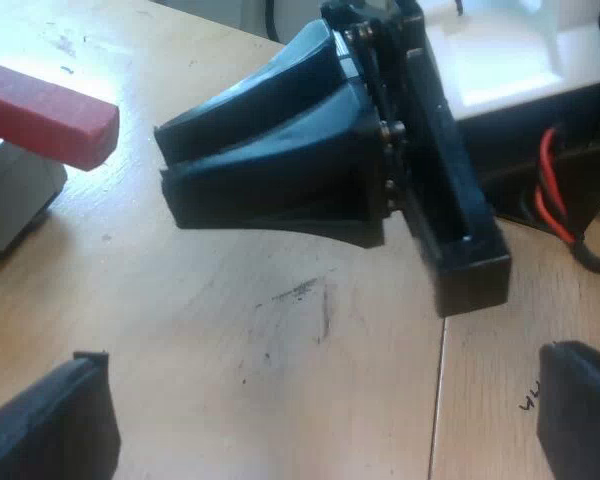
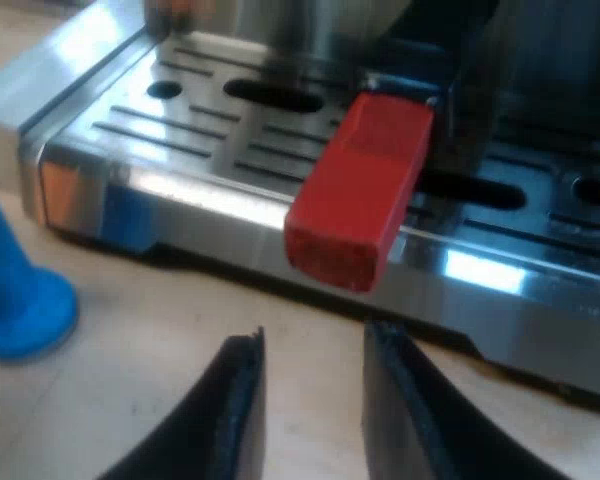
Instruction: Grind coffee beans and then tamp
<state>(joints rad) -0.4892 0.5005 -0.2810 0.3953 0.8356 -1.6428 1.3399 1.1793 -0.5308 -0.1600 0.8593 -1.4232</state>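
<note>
Left wrist view: the left gripper [image 1: 310,420] is held wide open, empty. Right wrist view: the right gripper [image 2: 315,400], narrowly parted and empty, is aimed at the red handle end [image 2: 360,190] at the espresso machine [image 2: 180,110] front; wider opening is advised before closing.

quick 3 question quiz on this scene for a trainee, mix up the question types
1. True or false: the blue tamper stands on top of the machine.
2. What does the right gripper point at?
A. a mug
B. the red handle end
C. a measuring glass
3. Fill in the word: the left gripper hangs over the table with its fingers wide ____, holding nothing.

Key
1. False: it stands on the table beside the machine.
2. B
3. open
</note>
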